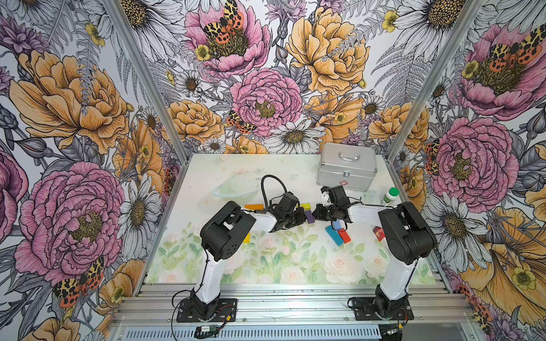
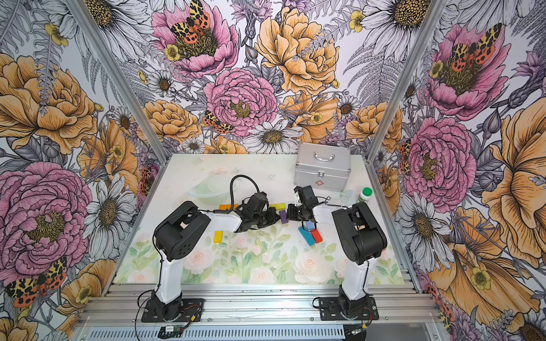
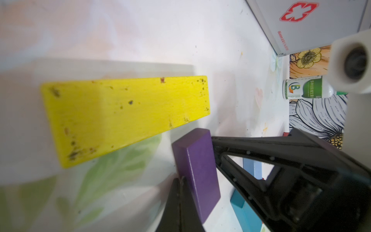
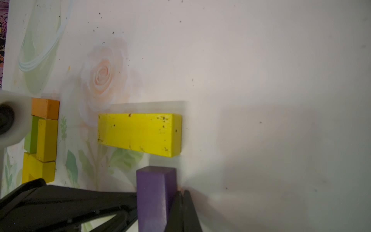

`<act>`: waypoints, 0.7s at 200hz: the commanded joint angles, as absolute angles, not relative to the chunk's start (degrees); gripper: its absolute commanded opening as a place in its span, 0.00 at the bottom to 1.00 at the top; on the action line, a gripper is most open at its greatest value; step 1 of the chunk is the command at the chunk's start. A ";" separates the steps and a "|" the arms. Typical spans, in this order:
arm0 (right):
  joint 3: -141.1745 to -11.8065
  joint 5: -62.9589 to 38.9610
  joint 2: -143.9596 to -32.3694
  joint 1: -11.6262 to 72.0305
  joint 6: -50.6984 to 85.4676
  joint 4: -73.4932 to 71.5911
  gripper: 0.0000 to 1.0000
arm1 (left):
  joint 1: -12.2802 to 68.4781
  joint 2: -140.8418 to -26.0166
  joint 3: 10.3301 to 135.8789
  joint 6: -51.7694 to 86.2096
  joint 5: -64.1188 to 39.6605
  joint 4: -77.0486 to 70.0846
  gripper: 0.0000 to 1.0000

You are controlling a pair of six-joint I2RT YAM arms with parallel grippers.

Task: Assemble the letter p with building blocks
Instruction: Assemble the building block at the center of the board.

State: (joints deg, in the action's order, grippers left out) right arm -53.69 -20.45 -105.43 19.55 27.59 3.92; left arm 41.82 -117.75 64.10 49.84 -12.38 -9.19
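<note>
Nine blocks, one case, one bottle, one carton

purple block: cut by frame edge | red carton: mostly behind right arm | bottle: cap mostly hidden in left wrist view

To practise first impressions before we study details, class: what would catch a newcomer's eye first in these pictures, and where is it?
The huge flowered wallpaper on the walls around the table dominates. At the table's middle, the shut left gripper and the shut right gripper flank a purple block, one on each side, beside a long yellow block. A silver case with a handle stands at the far edge, on the right arm's side.
</note>
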 commanded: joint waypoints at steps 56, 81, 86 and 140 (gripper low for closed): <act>-54.27 -20.35 -109.25 19.69 28.21 7.73 0.00 | 40.96 -121.07 65.43 50.10 -12.51 -6.86 0.00; -53.99 -20.11 -109.25 19.60 28.30 7.71 0.00 | 40.87 -121.51 65.72 50.12 -12.72 -6.86 0.00; -54.09 -20.20 -109.33 19.60 28.30 7.73 0.00 | 40.87 -121.54 65.75 50.08 -12.75 -6.87 0.00; -53.97 -20.28 -109.69 19.25 28.21 7.72 0.00 | 40.76 -122.10 66.93 50.19 -13.10 -6.71 0.00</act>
